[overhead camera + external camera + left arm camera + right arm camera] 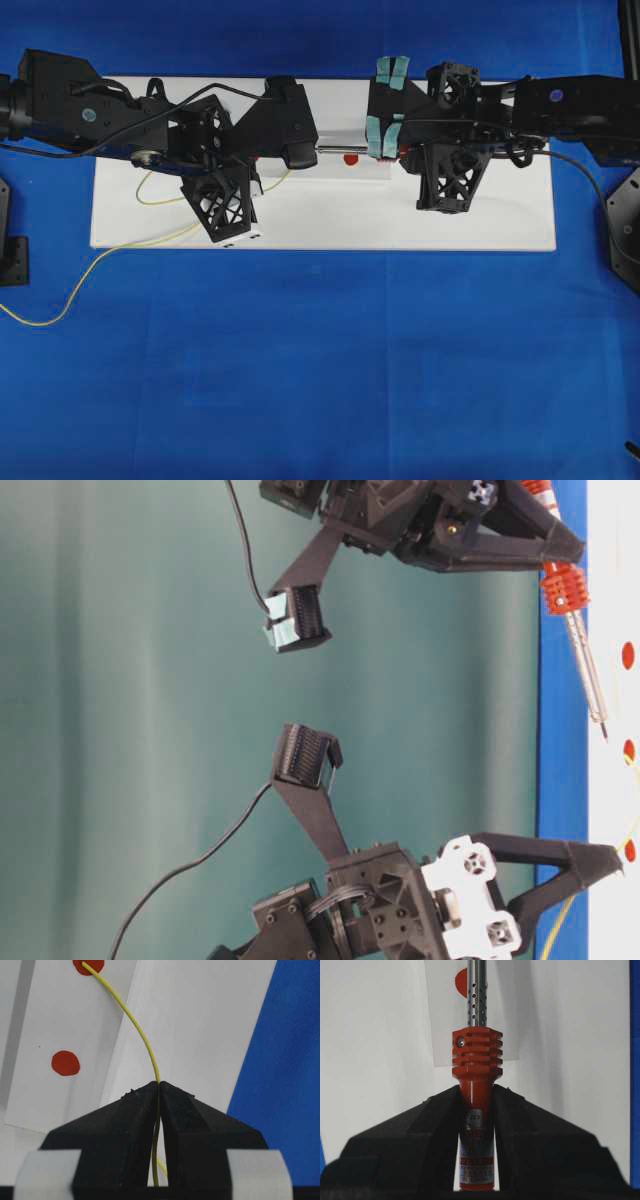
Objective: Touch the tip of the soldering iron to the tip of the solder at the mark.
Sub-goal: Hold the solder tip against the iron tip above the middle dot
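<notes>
A: Any trays or bins here, anything holding something?

B: No container that I can see. Everything sits on a flat white board [330, 225], which lies on a blue cloth [320, 370]. A smaller white strip [65, 1045] on the board carries red dots [65, 1063].

A: And the solder?

B: The solder [145, 1042] is pinched between the pressed-together fingers of the left gripper [159, 1085]. Its free end rests on the upper red dot in the left wrist view. Behind the gripper the yellow wire loops across the board and trails off onto the cloth.

A: The iron?

B: The right gripper [476, 1091] is clamped on the red handle of the soldering iron [476, 1067], with the perforated metal shaft pointing away over the strip. From table level its dark tip hangs just above the board, near the middle dot and apart from the solder's end.

A: The room?

B: A plain green backdrop [150, 680] behind the arms.
</notes>
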Robot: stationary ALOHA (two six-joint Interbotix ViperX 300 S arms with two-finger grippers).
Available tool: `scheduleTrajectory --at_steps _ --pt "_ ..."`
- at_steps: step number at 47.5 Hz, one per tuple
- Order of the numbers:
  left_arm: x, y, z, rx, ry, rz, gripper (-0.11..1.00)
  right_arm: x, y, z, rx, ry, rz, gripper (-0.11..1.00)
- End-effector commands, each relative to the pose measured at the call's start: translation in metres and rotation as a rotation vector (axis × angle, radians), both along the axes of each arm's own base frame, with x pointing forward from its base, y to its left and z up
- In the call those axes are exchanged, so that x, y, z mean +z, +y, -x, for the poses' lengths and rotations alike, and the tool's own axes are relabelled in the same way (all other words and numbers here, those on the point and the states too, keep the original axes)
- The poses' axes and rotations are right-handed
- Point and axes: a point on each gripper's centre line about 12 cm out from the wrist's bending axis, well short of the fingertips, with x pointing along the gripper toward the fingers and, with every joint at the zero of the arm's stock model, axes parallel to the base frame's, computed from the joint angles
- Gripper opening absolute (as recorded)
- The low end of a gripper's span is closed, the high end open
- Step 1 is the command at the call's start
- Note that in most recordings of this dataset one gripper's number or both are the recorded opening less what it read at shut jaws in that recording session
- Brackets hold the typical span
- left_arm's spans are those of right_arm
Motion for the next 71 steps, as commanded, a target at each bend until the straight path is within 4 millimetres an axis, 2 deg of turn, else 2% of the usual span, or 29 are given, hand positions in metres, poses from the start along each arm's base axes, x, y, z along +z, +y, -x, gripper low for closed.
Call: scheduleTrajectory --at_steps 1,14,71 --pt "0.0121 -0.0002 -0.0047 -0.002 -0.040 -0.003 0.02 0.0084 -0.0003 -0.0080 0.003 -0.038 0.006 0.06" --pt "0.0121 -0.0002 -0.0047 -0.002 -0.040 -0.003 0.02 0.0019 0.0015 -0.0112 0.011 -0.035 0.004 0.06" --pt "0.0125 -0.0002 -0.0050 -0.003 -0.040 -0.004 0.02 0.0005 0.0011 -0.0105 0.008 -0.032 0.002 0.06"
